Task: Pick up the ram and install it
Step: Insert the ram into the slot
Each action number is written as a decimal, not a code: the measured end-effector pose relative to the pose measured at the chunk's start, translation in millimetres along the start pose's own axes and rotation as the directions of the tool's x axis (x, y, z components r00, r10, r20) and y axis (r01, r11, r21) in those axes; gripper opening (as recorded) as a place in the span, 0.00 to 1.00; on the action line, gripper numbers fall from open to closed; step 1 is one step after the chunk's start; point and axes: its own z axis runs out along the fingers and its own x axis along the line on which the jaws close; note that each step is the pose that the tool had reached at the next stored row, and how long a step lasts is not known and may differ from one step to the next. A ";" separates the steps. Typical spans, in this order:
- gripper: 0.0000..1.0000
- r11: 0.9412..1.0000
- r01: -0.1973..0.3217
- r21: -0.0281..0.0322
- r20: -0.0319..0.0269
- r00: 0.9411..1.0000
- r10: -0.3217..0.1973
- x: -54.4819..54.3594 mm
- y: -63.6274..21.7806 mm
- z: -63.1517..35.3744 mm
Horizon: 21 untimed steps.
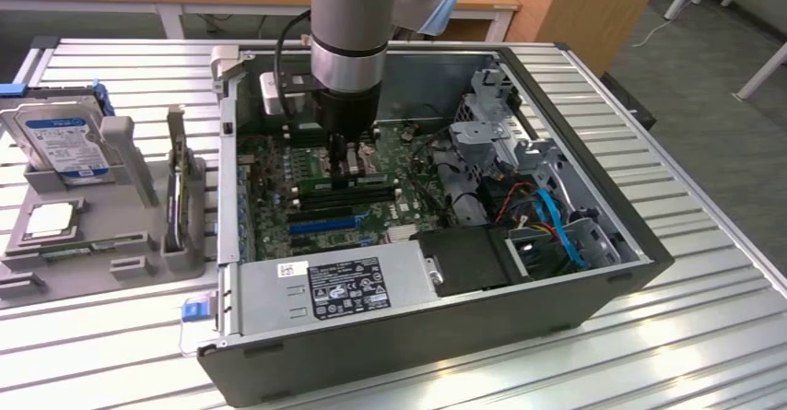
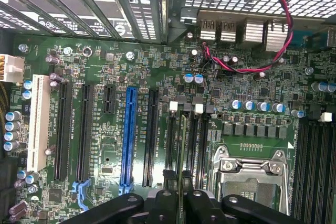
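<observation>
The ram (image 2: pixel 182 148) appears edge-on as a thin green stick, standing upright over the black memory slots (image 2: pixel 195 145) beside the open processor socket (image 2: pixel 252 174). My gripper (image 2: pixel 181 204) is shut on its upper edge, with one black finger (image 2: pixel 164 202) on each side. Whether the stick is seated in a slot I cannot tell. In the exterior view the gripper (image 1: pixel 348 159) reaches straight down into the open computer case (image 1: pixel 406 336), over the middle of the green motherboard (image 1: pixel 273 184).
A blue-labelled hard drive (image 1: pixel 62 141) and a square silver processor chip (image 1: pixel 50 218) rest in a grey holder at the exterior view's left. Inside the case are the power supply (image 1: pixel 332 286), a drive cage (image 1: pixel 492 138) and blue cables (image 1: pixel 559 230). A red and black wire (image 2: pixel 275 22) loops near the rear ports.
</observation>
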 end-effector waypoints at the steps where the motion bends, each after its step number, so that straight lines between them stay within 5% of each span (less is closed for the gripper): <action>1: 0.14 1.000 0.000 0.000 0.000 1.000 0.000 0.0 0.0 0.0; 21: 0.14 1.000 0.000 0.000 0.000 1.000 0.000 6.5 -2.0 0.0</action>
